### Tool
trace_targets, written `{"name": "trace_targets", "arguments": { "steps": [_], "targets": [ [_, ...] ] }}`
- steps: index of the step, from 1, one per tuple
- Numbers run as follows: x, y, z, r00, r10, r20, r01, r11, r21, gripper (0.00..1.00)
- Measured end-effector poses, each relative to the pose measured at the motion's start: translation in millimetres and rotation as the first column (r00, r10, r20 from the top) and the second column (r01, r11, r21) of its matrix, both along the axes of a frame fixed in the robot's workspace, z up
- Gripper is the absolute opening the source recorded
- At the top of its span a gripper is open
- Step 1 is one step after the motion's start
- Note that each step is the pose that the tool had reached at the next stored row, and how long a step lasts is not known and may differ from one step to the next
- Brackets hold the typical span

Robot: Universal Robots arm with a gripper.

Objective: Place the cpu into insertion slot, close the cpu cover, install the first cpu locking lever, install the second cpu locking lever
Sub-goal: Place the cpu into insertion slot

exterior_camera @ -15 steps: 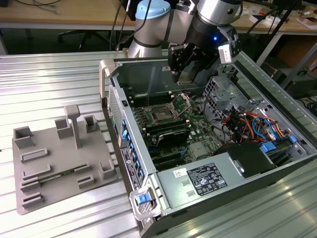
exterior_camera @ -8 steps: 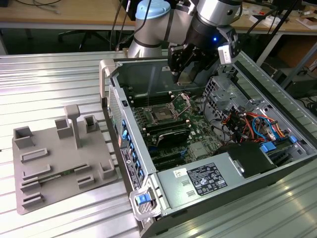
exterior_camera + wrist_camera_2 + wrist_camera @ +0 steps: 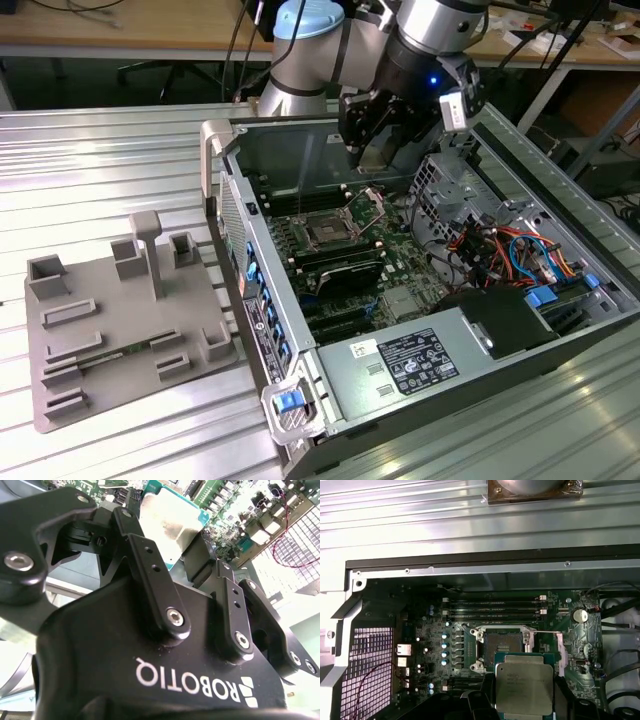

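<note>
A ribbed metal bench [image 3: 120, 150] carries an open computer case [image 3: 250, 275] at the exterior view's right and a grey fixture plate [image 3: 110, 330] at its left. Inside the case lies the green motherboard [image 3: 400, 275]. The end effector [image 3: 376, 145] hangs over the far part of the case, closed on the cpu [image 3: 524, 686] — its fingers [image 3: 145, 560] press two opposite edges of the chip. The cpu is in the air above the board, close by the slot [image 3: 500, 647] and apart from it. The slot lies bare, its dark centre showing. The cover [image 3: 366, 207] seems tilted up at the slot's right — the view is poor there.
</note>
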State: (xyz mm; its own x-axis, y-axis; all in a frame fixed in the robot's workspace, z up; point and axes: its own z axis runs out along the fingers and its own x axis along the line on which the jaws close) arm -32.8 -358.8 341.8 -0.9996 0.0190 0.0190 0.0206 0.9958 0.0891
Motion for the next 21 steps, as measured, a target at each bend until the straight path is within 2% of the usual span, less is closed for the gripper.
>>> {"name": "trace_targets", "arguments": {
  "steps": [21],
  "targets": [
    [0.0, 0.0, -5.8, 1.0000, 0.000, 0.0000, 0.000, 1.0000, 0.0001, 0.55]
  ]
}}
